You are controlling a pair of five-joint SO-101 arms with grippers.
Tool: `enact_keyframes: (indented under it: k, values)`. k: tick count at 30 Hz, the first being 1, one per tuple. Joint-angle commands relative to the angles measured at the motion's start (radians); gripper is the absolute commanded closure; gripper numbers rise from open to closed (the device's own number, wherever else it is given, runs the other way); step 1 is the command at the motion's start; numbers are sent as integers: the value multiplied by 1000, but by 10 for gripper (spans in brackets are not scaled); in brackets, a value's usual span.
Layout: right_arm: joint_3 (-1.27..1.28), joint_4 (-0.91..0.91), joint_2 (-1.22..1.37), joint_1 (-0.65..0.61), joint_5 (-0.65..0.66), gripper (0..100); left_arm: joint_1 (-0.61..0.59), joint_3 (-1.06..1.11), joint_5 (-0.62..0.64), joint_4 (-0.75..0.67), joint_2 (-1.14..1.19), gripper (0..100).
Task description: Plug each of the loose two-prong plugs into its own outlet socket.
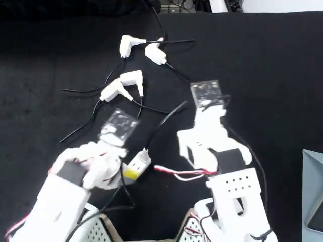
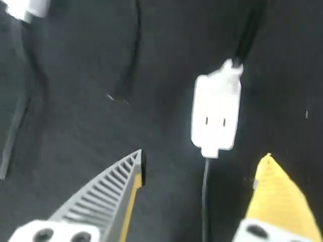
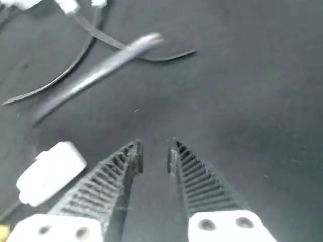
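Several loose white two-prong plugs lie at the back left of the black table, among them one [image 1: 127, 45] farthest back and one [image 1: 112, 92] nearer. A white outlet socket [image 1: 140, 160] on a black cable lies in front of them. My left gripper [image 1: 132, 170] hangs just over it. In the left wrist view the socket [image 2: 217, 118] shows its two slots, and my left gripper [image 2: 203, 156] is open, grey and yellow fingers either side of its near end. My right gripper [image 3: 155, 146] stands beside the socket [image 3: 50, 171], open by a narrow gap with nothing in it.
Thin black cables [image 1: 166, 118] trail across the cloth between plugs and socket. Red and white wires [image 1: 176, 174] hang between the two arms. A grey bin [image 1: 313, 191] stands at the right edge. The right arm's body [image 1: 214, 151] sits mid-table.
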Motion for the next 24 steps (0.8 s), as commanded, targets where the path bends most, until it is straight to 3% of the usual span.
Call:
enact_keyframes:
  k: [1,5,10,16,20,24]
  values:
    - [16,-57,-12,49,-2,910,58,-61,-12,-87,160,654]
    - [42,-58,-15,55,-2,910,87,-68,-8,-181,318,661]
    - [45,-58,-16,55,-2,910,90,-61,-8,-338,457,742]
    - [44,-58,-16,78,-2,910,79,-84,-8,-430,598,838]
    - [44,-58,-16,100,-3,910,13,-143,-14,-499,657,913]
    - [44,-58,-16,98,-8,910,-56,-246,-17,-503,723,889]
